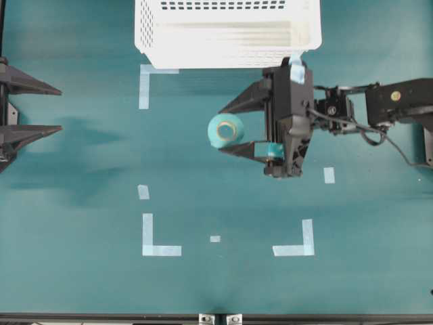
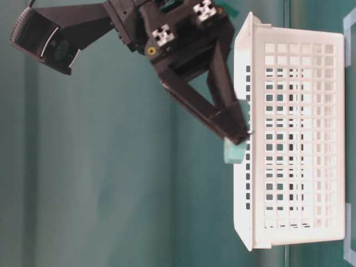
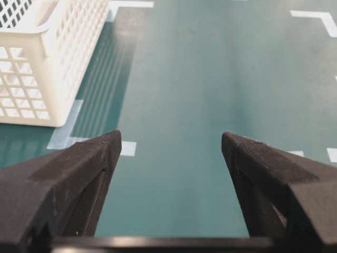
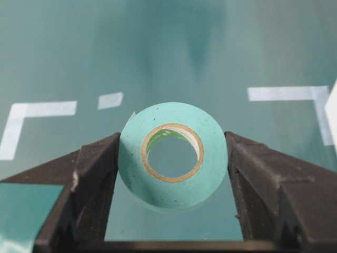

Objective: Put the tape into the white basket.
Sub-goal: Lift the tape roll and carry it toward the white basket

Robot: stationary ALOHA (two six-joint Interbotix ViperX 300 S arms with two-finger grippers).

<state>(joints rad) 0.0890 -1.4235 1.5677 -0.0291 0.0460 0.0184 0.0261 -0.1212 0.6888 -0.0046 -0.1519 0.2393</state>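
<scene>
The turquoise tape (image 1: 225, 130) is a small ring with a pale core. It sits between the fingers of my right gripper (image 1: 224, 131), which is shut on it. In the right wrist view both pads touch the tape (image 4: 210, 158) and the table shows through its hole. The table-level view shows the tape (image 2: 232, 151) held off the table at about rim height, beside the white basket (image 2: 295, 139). The white basket (image 1: 223, 57) stands at the back, just beyond the tape. My left gripper (image 1: 58, 108) is open and empty at the far left (image 3: 171, 139).
Pale-blue L-shaped corner marks (image 1: 160, 238) (image 1: 296, 242) and short strips (image 1: 329, 175) lie flat on the teal table. The basket's corner (image 3: 47, 63) shows at the upper left of the left wrist view. The right arm (image 1: 379, 105) reaches in from the right.
</scene>
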